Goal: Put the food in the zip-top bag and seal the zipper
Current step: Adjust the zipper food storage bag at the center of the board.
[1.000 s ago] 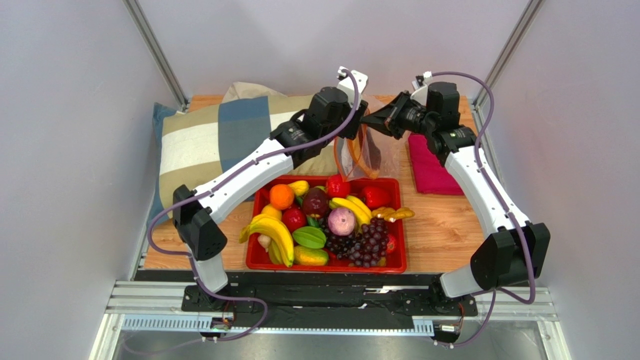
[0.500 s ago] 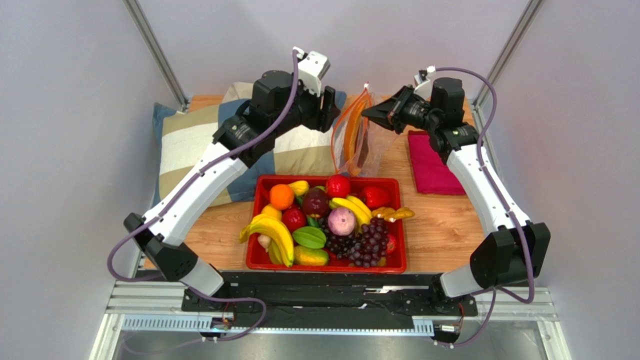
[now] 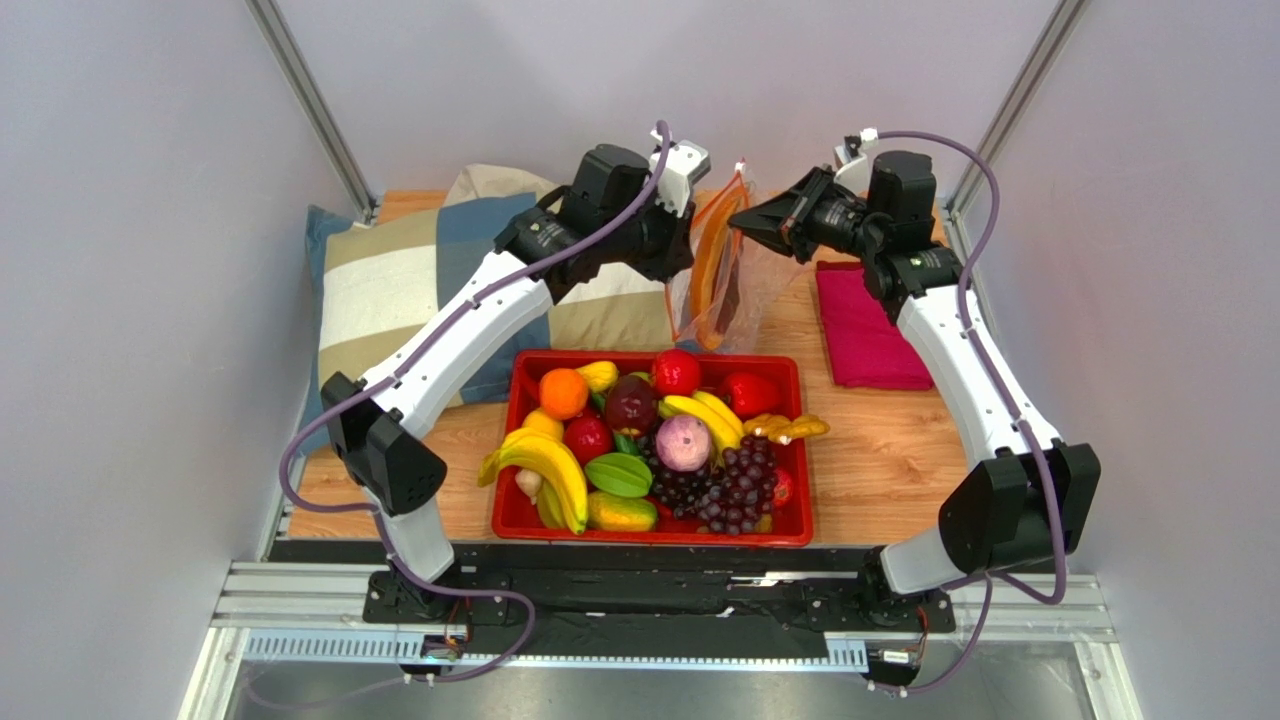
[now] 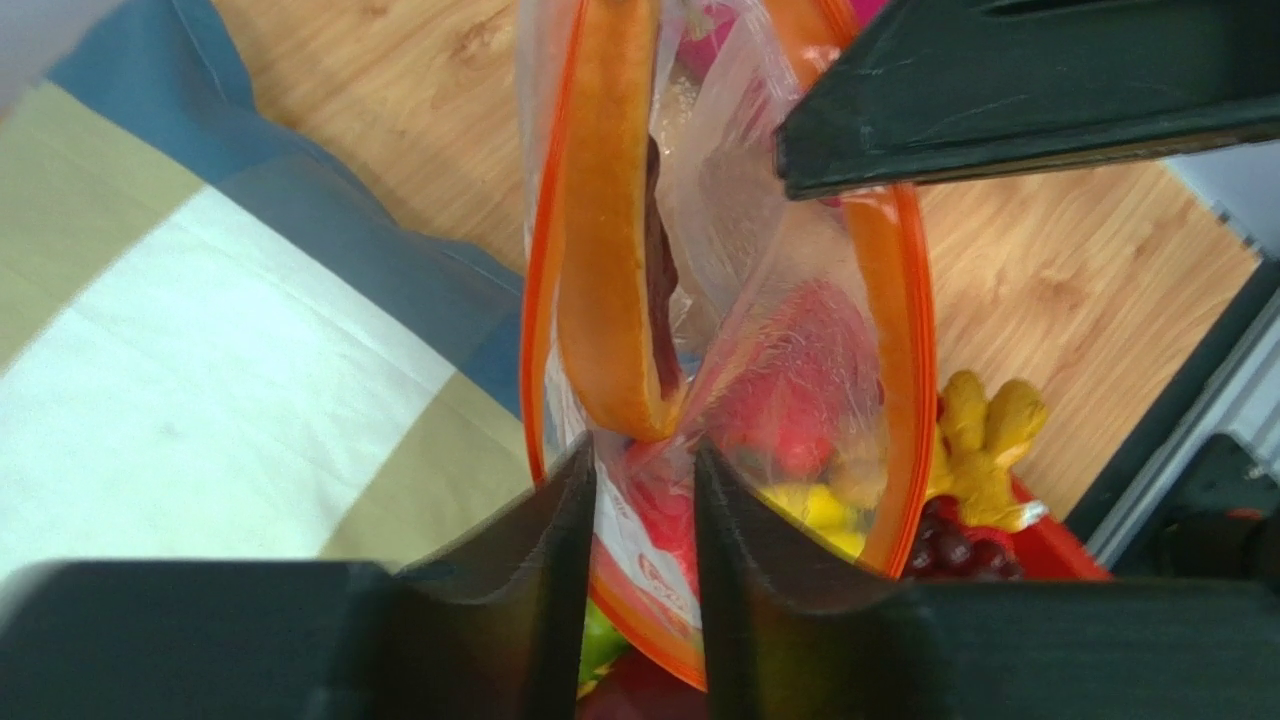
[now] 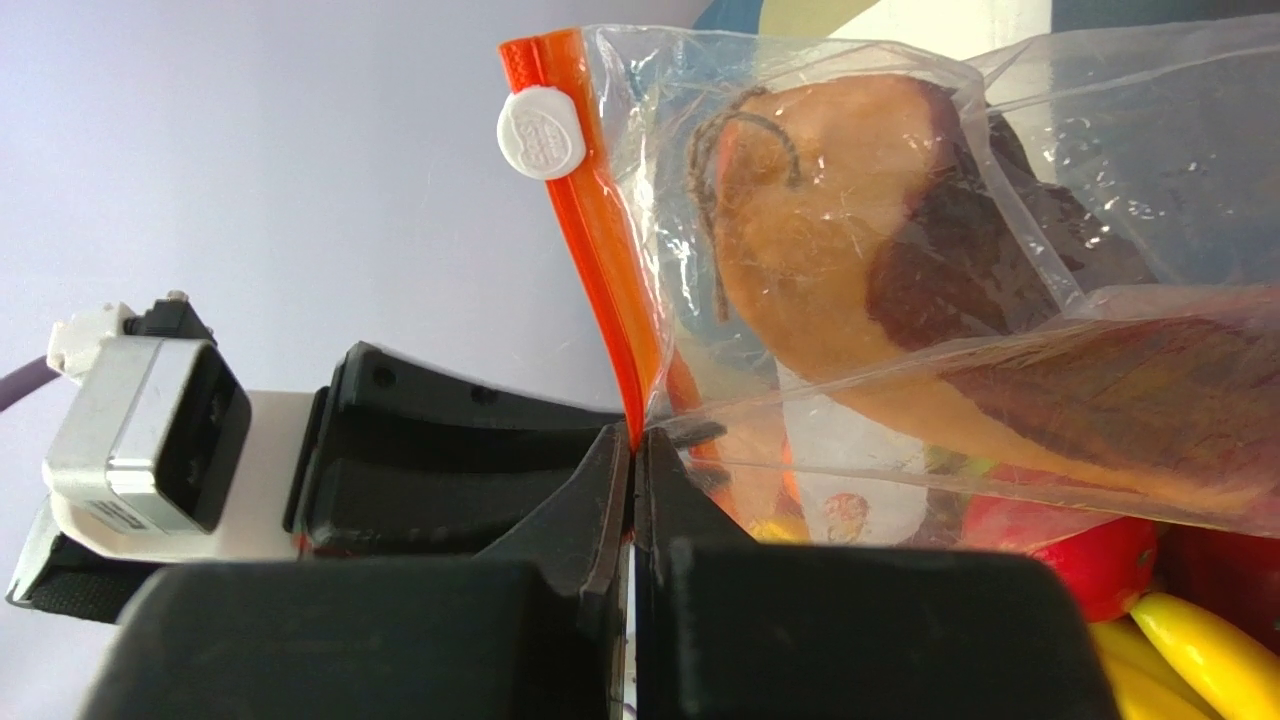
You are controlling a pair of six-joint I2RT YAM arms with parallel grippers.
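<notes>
The zip-top bag (image 3: 724, 288) hangs upright behind the tray, its mouth open at the top. My right gripper (image 5: 634, 438) is shut on the orange zipper (image 5: 594, 255) strip, just below its white slider (image 5: 541, 132). Inside the bag lies one piece of food, the long orange-rimmed slice (image 4: 609, 225) with maroon flesh (image 5: 962, 278). My left gripper (image 4: 643, 462) is at the bag's left side, jaws a narrow gap apart. Bag plastic shows in that gap; I cannot tell whether the fingers touch it. The pink-purple onion ball (image 3: 684, 443) lies in the tray.
A red tray (image 3: 649, 536) full of toy bananas, grapes, apples and an orange stands in front of the bag. A checked pillow (image 3: 436, 285) lies at the back left. A folded magenta cloth (image 3: 864, 338) lies at the back right, under my right arm.
My left arm pulled away from the bag to the left, then came back to its left edge. Its jaws have narrowed. The right gripper kept its hold and lifted the strip slightly.
</notes>
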